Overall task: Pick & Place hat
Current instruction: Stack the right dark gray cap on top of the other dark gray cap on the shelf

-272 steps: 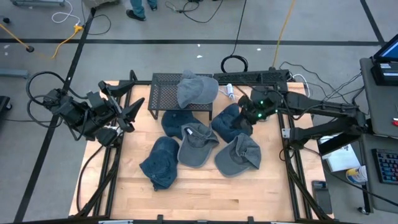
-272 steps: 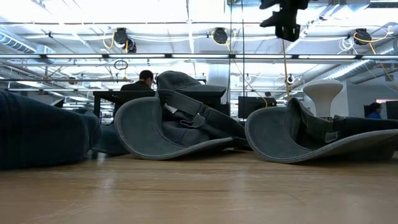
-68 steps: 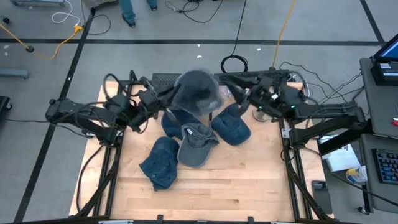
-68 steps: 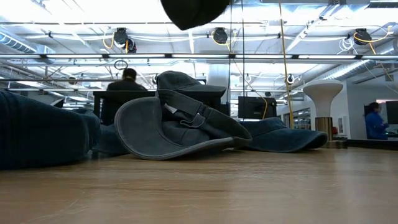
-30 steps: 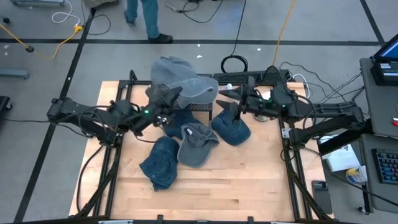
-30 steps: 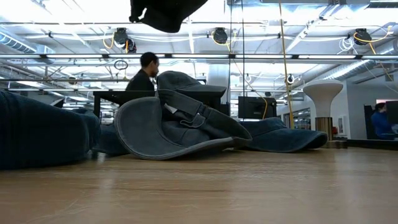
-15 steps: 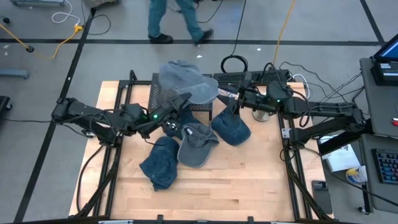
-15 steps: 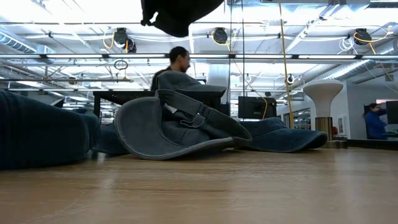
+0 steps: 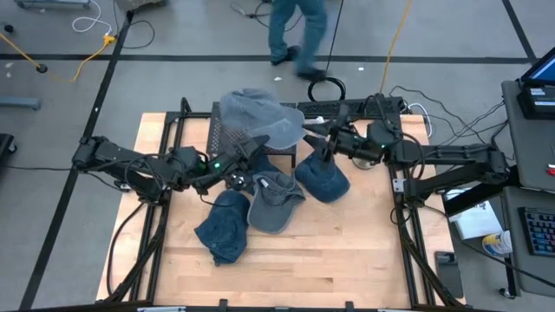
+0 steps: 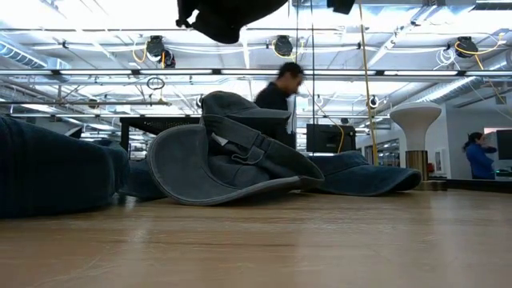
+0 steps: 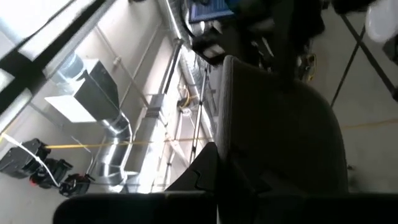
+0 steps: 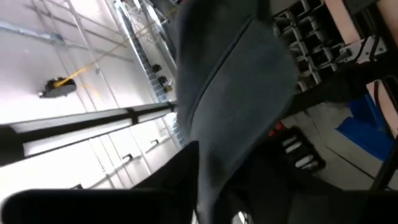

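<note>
A light grey hat (image 9: 258,111) hangs over the black mesh rack (image 9: 227,132) at the table's far side, between my two grippers. My left gripper (image 9: 253,141) is at the hat's near-left edge and is shut on it. My right gripper (image 9: 309,132) is at the hat's right edge, with grey cloth (image 12: 236,87) running down between its fingers. In the low view, the hat and an arm appear only as a dark shape (image 10: 228,16) at the top. My left gripper pinches the hat's edge (image 11: 227,155) between its two fingers, coming from the table's left and slanting a little upward. The hat rises past the fingers, lifted above the rack. My right gripper is closing on the opposite edge of the hat (image 12: 208,155) between its two fingers, coming from the table's right and nearly level. The cloth stands up beyond the fingers, clear of the table.
On the wooden table lie a dark blue hat (image 9: 224,225), a grey hat (image 9: 274,201) and another dark blue hat (image 9: 324,178), with one more (image 9: 243,169) under the rack's near edge. A person (image 9: 295,35) walks past beyond the far edge. The near half of the table is bare wood.
My left gripper has come toward the table's right and lower, to the grey hat, which was lifted from the table's right. My right gripper has gone up and toward the table's left, up to the hat's right edge. The other hats on the table have not moved.
</note>
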